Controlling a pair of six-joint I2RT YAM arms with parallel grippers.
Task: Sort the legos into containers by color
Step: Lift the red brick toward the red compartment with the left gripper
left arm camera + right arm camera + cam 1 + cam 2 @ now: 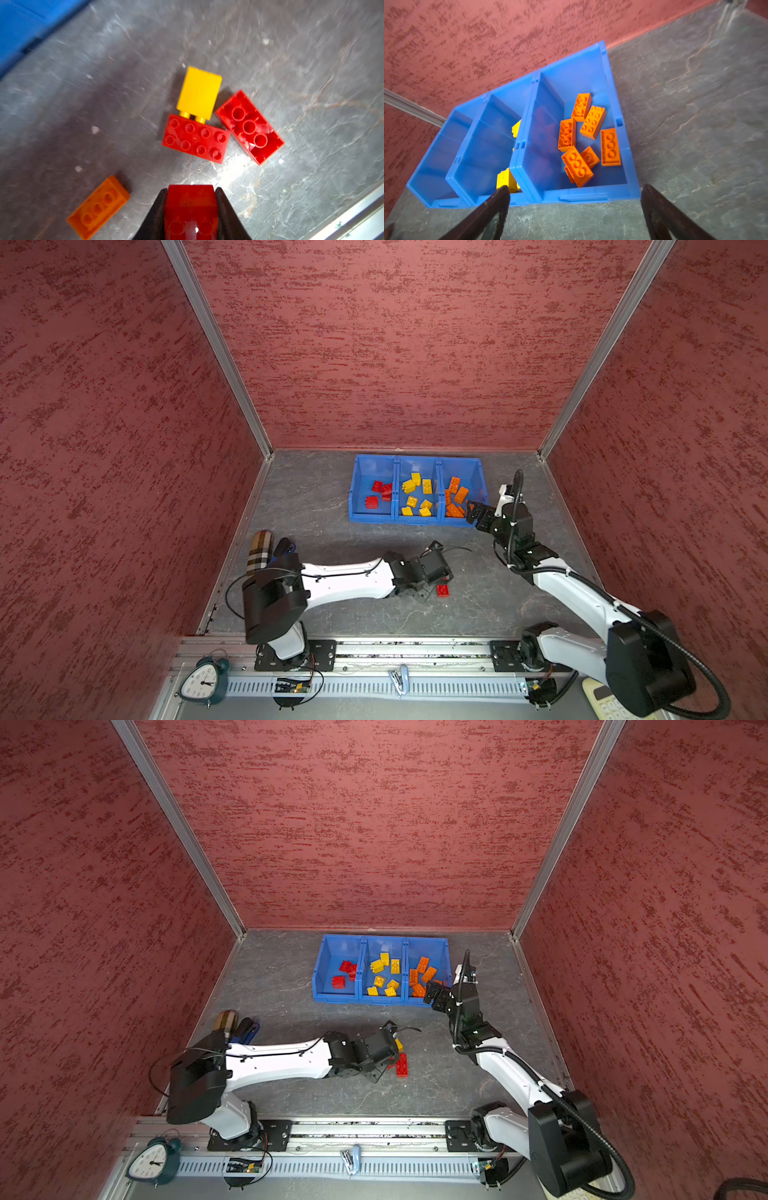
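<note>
Pinched tight in the left gripper (191,190) sits a red brick (191,212). Loose legos (195,138) lie on the grey table (311,83) just ahead: two red, one yellow, one orange. Over at the containers (581,196), the right gripper (576,188) gapes wide before the orange-filled end bin.

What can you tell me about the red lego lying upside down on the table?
The upside-down red lego is an oblong brick of glossy red plastic, hollow side up, with three round tubes in a row inside thin walls. It lies flat on the grey table, loose and ungripped. A corner of the studs-up red brick touches or nearly touches one long side, and the yellow brick lies close by one end.
</note>
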